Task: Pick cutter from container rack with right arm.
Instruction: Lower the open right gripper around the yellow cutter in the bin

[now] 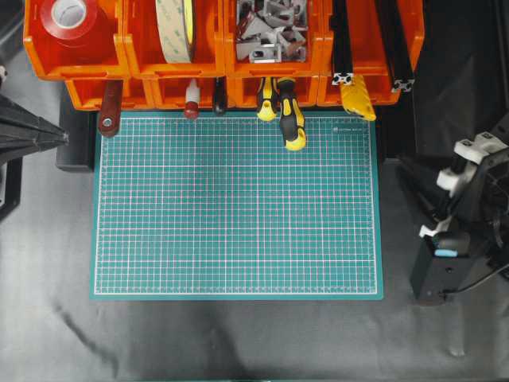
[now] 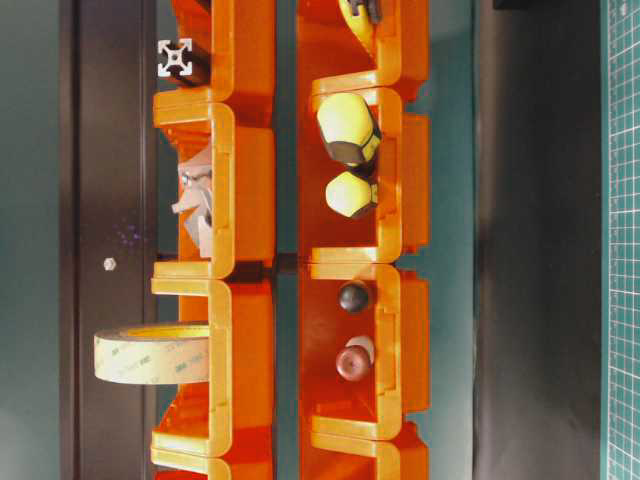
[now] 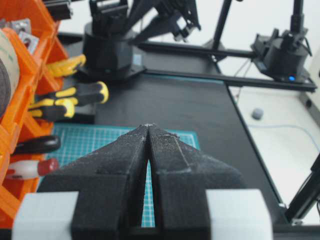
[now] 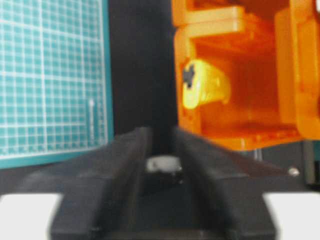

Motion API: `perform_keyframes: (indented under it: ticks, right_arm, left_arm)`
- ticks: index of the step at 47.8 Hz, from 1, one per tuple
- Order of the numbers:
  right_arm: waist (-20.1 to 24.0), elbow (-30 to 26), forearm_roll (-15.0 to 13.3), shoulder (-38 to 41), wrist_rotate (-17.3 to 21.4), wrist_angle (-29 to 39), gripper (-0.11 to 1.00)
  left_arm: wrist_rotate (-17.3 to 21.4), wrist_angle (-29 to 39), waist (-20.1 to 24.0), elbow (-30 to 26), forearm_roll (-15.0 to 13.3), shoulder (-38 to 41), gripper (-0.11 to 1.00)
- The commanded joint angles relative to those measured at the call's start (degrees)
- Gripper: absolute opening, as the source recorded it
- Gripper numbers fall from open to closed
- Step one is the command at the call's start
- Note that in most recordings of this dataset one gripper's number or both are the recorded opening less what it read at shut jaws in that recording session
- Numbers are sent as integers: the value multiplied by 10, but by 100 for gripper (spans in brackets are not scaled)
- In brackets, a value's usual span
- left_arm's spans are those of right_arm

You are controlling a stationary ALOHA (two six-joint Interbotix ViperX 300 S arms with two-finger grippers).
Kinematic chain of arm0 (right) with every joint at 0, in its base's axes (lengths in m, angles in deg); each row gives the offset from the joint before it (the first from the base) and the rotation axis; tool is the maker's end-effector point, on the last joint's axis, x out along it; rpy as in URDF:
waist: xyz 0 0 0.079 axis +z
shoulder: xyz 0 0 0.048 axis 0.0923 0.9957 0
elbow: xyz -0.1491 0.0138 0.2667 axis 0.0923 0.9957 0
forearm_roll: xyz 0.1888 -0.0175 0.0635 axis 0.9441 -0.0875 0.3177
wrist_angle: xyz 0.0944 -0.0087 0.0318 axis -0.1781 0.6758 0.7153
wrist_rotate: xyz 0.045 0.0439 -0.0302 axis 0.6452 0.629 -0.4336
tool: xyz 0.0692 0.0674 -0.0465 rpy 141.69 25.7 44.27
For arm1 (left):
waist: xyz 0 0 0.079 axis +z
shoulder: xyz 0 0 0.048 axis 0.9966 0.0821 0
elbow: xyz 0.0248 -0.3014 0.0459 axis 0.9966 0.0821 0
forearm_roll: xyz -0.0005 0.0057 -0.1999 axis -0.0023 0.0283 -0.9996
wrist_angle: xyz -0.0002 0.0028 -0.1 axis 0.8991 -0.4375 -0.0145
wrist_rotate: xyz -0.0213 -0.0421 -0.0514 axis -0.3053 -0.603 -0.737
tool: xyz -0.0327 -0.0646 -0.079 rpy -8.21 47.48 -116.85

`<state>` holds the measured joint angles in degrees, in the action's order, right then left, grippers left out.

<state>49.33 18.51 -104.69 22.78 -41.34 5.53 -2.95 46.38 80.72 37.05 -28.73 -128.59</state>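
The yellow cutter (image 1: 358, 97) sticks out of the lower right bin of the orange container rack (image 1: 238, 64). In the right wrist view the cutter (image 4: 205, 86) lies in its bin ahead and to the right. My right gripper (image 4: 161, 134) is short of it, open, with nothing between its fingers. The right arm (image 1: 457, 231) stands off the green mat's right side, below the rack. My left gripper (image 3: 148, 127) is shut and empty, hovering just off the mat's left edge, far from the cutter (image 3: 67, 65).
Two yellow-and-black screwdrivers (image 1: 286, 111) poke out of the bin left of the cutter. Black aluminium profiles (image 1: 374, 48) lie in the bin above it. More tool handles (image 1: 110, 111) hang over the green mat (image 1: 238, 215). Tape rolls (image 1: 70, 16) fill the upper left bins.
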Motion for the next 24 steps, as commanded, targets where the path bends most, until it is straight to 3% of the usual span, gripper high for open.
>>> perform_keyframes:
  ticks: [1, 8, 24]
  right_arm:
    - [-18, -6, -5, -5, 2, -13, 40]
    - [-28, 0, -14, 2, 1, -1, 76]
    - [-29, 8, -46, 19, 2, -12, 67]
  left_arm:
    - [-2, -3, 0, -14, 2, 2, 1]
    - [-2, -3, -1, -15, 2, 2, 1]
    - [-3, -3, -7, -16, 2, -6, 1]
